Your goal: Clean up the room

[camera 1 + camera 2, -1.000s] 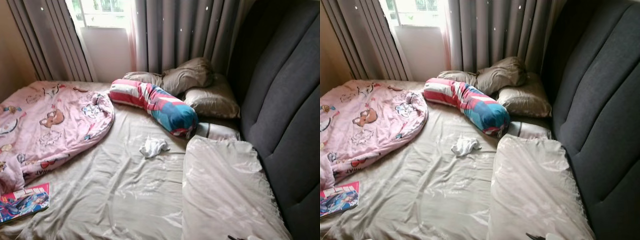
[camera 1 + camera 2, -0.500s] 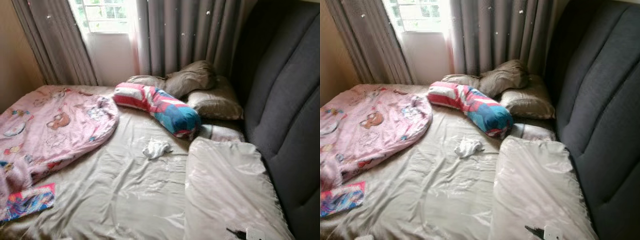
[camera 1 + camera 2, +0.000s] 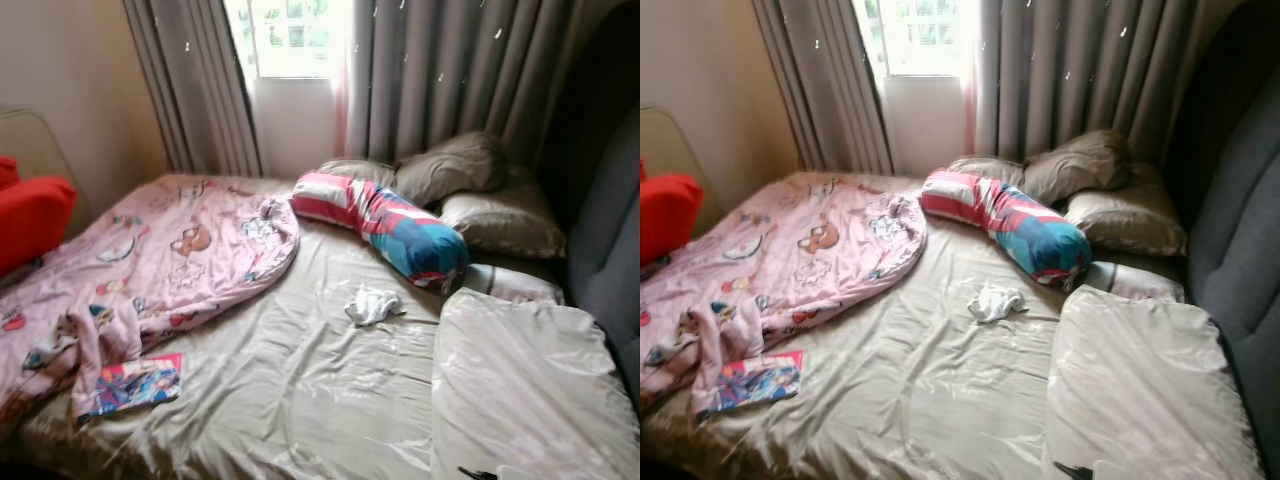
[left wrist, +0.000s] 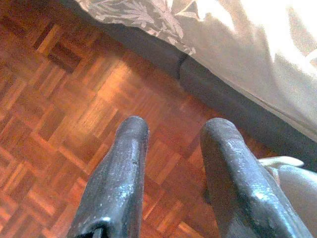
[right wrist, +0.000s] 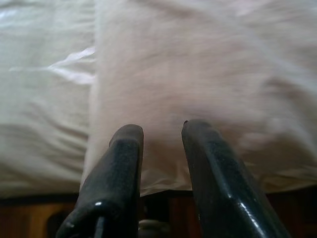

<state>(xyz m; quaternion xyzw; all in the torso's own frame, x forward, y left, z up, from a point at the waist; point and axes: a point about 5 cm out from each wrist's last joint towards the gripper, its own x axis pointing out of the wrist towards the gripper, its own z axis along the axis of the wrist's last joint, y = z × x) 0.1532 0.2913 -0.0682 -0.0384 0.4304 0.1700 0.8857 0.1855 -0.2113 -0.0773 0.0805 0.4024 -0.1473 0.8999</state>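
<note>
The bed's beige sheet (image 3: pixel 290 390) is rumpled. A crumpled white cloth (image 3: pixel 372 305) lies in its middle. A pink cartoon blanket (image 3: pixel 170 255) is bunched on the left side, with a colourful book (image 3: pixel 138 384) at its near edge. A striped red, white and blue bolster (image 3: pixel 385 220) lies slantwise toward the brown pillows (image 3: pixel 470 180). A large pale pillow (image 3: pixel 530 390) fills the near right. My right gripper (image 5: pixel 161 130) hovers open over that pillow's near edge. My left gripper (image 4: pixel 176 129) hangs open above the parquet floor (image 4: pixel 74 114) beside the bed base.
A dark padded headboard (image 3: pixel 610 230) runs along the right. Grey curtains (image 3: pixel 450 80) and a window (image 3: pixel 290 35) stand behind the bed. A red cushion (image 3: pixel 30 215) sits at the far left by the wall. A small folded pillow (image 3: pixel 515 283) lies under the bolster's end.
The camera has swung left, so the whole scene shifted right; the red cushion and the left wall have come into view. Nothing on the bed has moved.
</note>
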